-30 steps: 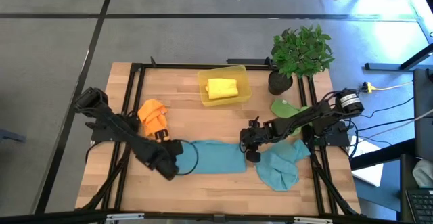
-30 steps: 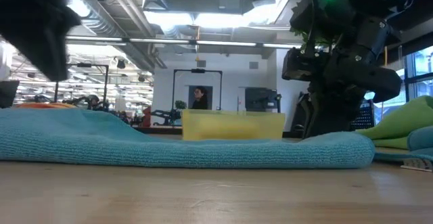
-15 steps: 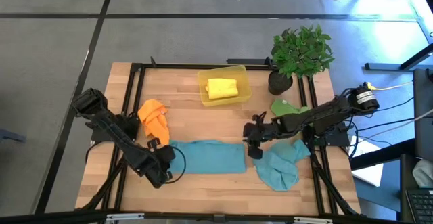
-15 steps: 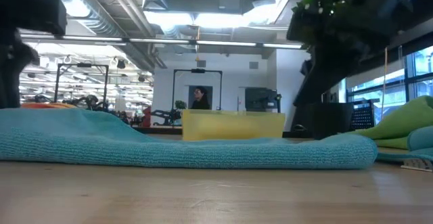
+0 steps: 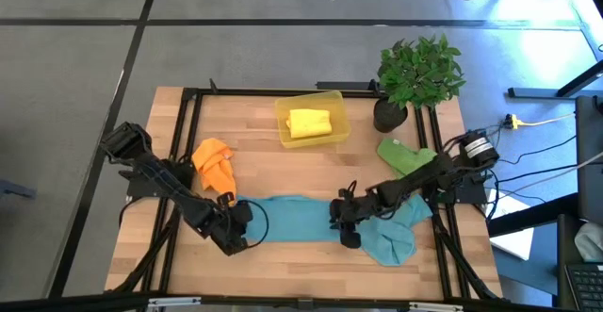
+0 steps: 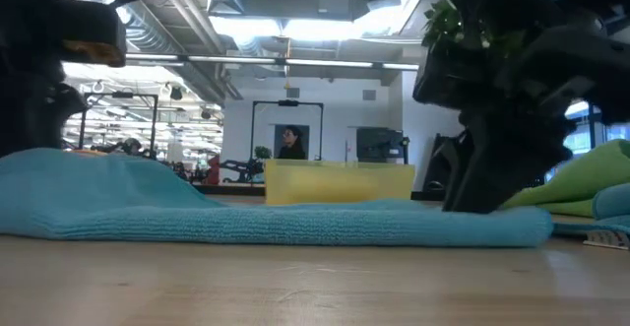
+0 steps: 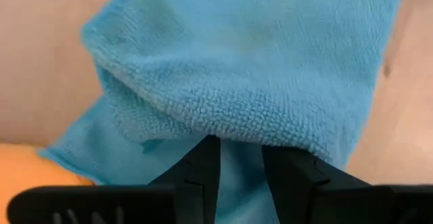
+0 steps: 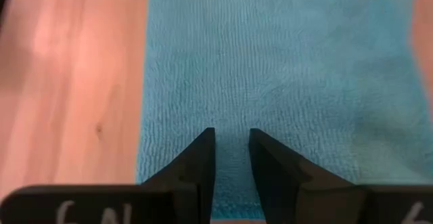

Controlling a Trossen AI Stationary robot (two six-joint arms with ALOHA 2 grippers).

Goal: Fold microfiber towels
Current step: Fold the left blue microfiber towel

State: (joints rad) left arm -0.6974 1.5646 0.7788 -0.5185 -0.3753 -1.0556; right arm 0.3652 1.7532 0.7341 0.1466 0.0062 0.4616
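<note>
Yellow towel (image 5: 309,123) binned, blue towel (image 5: 294,219) half-folded between left gripper (image 5: 241,225) part open at its edge and right gripper (image 5: 342,220), narrowly parted; others unfolded.

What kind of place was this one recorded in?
Probably a robotics lab or open workshop: a wooden table in a black frame on grey floor, exposed ducts and strip lights overhead, and more rigs and a person behind.

Even, bright overhead light on the table (image 5: 311,161), soft short shadows. Low view: ceiling strip lights (image 6: 325,29) glare white, near dark arm shapes blurred. Wrist views soft at close range; teal-blue towel (image 7: 257,68) weave sharp only mid-frame.
</note>
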